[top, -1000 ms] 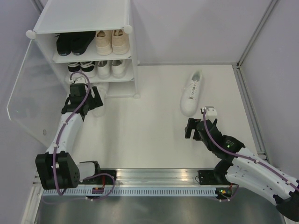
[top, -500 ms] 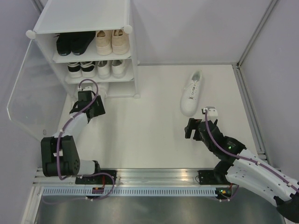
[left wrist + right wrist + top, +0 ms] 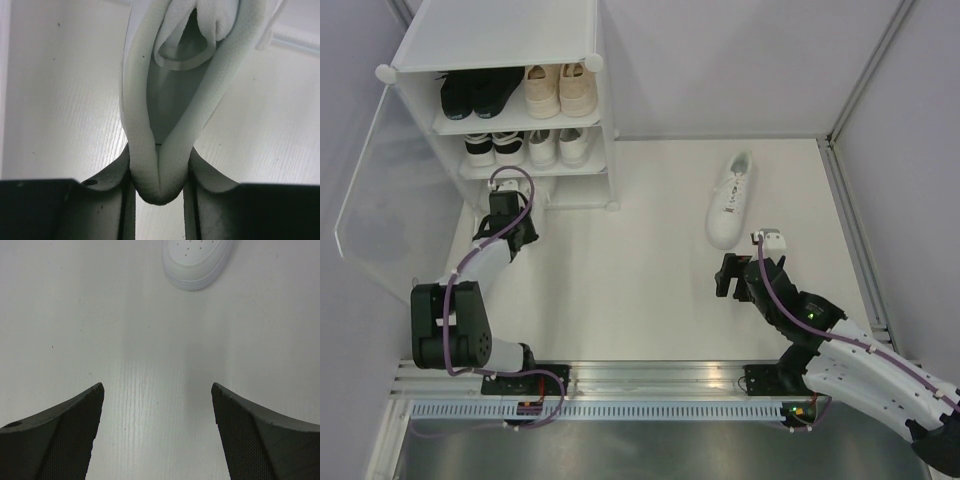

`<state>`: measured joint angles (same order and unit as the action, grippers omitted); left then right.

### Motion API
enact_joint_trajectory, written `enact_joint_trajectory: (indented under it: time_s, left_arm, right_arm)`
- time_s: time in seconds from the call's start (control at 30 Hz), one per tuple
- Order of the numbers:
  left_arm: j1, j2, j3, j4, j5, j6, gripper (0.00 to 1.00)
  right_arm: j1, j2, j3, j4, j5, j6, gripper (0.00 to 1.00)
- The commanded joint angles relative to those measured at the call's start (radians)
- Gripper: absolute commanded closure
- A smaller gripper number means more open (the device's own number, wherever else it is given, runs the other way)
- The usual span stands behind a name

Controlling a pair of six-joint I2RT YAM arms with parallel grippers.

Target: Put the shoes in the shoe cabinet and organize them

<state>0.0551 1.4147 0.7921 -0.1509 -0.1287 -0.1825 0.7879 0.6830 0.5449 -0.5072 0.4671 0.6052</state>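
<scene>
Here, white sneaker (image 3: pixel 137 125) heel pinched inside left pincer (image 3: pixel 159 172), near cabinet (image 3: pixel 495 35).

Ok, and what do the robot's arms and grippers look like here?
The left arm and right arm: white shells, black joints, a purple cable along each. The left gripper and right gripper: black, two-fingered; the right's pads are mesh-textured.
</scene>
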Motion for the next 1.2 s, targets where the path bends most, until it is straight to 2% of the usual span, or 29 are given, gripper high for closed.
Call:
enact_joint_trajectory:
  time_s: [0.0, 0.1, 0.3, 0.5, 0.73, 0.83, 1.0, 1.17]
  left_arm:
    - [0.000, -0.030, 0.045, 0.215, -0.015, -0.026, 0.89]
    - [0.002, 0.000, 0.073, 0.224, -0.058, -0.067, 0.97]
    - [0.002, 0.064, 0.124, 0.254, -0.135, -0.124, 0.98]
    - [0.002, 0.183, 0.241, 0.269, -0.126, -0.126, 0.96]
    - [0.003, 0.263, 0.280, 0.338, -0.100, -0.162, 0.87]
    - [0.003, 0.271, 0.269, 0.388, -0.066, -0.167, 0.80]
    - [0.003, 0.257, 0.219, 0.462, -0.034, -0.134, 0.60]
    - [0.012, 0.204, 0.136, 0.479, -0.052, -0.132, 0.54]
  right_arm:
    - [-0.003, 0.012, -0.003, 0.033, 0.004, -0.005, 0.09]
    - [-0.003, 0.027, 0.000, 0.030, 0.004, -0.005, 0.08]
    - [-0.003, 0.039, 0.003, 0.027, 0.007, -0.005, 0.08]
    - [-0.004, 0.044, 0.004, 0.022, 0.016, -0.004, 0.09]
    - [-0.003, 0.056, 0.006, 0.018, 0.022, -0.001, 0.09]
    - [-0.004, 0.067, 0.007, 0.018, 0.027, 0.001, 0.09]
    - [-0.003, 0.082, 0.010, 0.015, 0.027, 0.001, 0.09]
    - [-0.003, 0.076, 0.009, 0.016, 0.027, -0.001, 0.09]
